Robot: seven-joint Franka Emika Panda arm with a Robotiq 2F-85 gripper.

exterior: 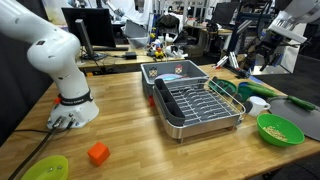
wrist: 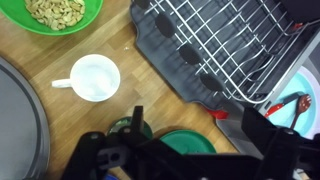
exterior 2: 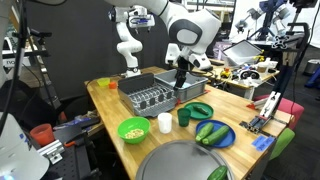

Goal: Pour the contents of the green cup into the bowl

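Dish rack: the grey wire dish rack point(wrist: 232, 48) on its dark tray is seen filling one to three o'clock of the wrist view. A wide swing of the arm could be caught on its edge.
Bowl: the round lime-green plastic bowl point(wrist: 62, 12), with tan bits inside, is seen at eleven o'clock, well apart from the cup. A long carry is judged necessary, and contents could be spilled onto the wooden table point(wrist: 140, 100) by an early tilt.
Gripper: the black Robotiq gripper point(wrist: 188, 155) is seen at six o'clock, jaws spread wide, nothing gripped.
Green cup: the small dark green cylindrical cup point(wrist: 128, 127) is found at seven o'clock, half hidden behind a finger and just beside a flat green dish point(wrist: 186, 142). It could be tipped by an off-centre descent.
White cup: the small white handled cup point(wrist: 95, 77) is placed at nine o'clock, near the green cup. It could be knocked or gripped by mistake.
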